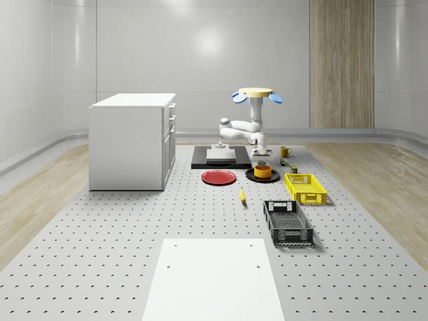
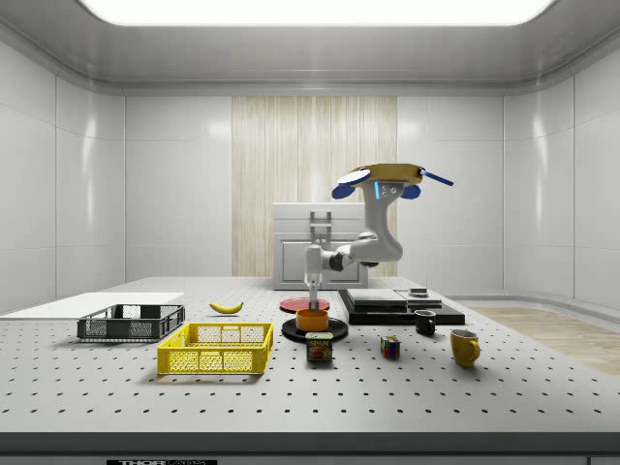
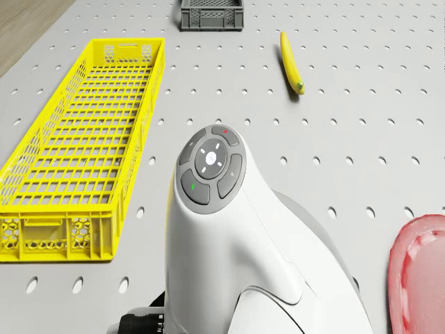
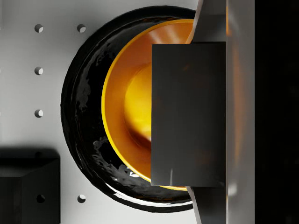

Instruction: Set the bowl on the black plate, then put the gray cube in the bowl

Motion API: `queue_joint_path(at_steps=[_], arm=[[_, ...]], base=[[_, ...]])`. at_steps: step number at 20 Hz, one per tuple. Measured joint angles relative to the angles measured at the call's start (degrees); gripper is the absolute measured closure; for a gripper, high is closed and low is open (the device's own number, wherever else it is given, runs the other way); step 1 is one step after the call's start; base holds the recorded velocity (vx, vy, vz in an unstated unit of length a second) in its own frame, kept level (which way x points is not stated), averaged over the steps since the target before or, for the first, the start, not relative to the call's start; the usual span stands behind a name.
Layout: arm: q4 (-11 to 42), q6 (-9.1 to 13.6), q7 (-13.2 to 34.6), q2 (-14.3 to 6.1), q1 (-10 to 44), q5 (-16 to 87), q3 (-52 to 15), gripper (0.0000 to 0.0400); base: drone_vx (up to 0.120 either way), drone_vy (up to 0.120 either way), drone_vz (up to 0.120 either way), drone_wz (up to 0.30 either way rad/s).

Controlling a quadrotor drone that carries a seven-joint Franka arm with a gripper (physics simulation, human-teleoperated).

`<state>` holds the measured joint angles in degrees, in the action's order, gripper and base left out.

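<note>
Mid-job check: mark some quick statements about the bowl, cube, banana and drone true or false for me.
1. The bowl sits on the black plate. True.
2. The gray cube lies on the table. False: the fingers hold it over the bowl.
3. The banana is inside the yellow crate. False: it lies on the table.
4. The drone hovers above the table. True.
</note>
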<state>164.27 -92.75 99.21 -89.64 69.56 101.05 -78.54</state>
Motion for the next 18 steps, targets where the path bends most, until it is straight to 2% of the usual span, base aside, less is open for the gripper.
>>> queue_joint_path(at_steps=[18], arm=[[-2.1, -2.2, 2.9, 0.6, 4.3, 8.0, 8.3, 0.0147]], base=[[0.0, 0.0, 0.0, 0.0]])
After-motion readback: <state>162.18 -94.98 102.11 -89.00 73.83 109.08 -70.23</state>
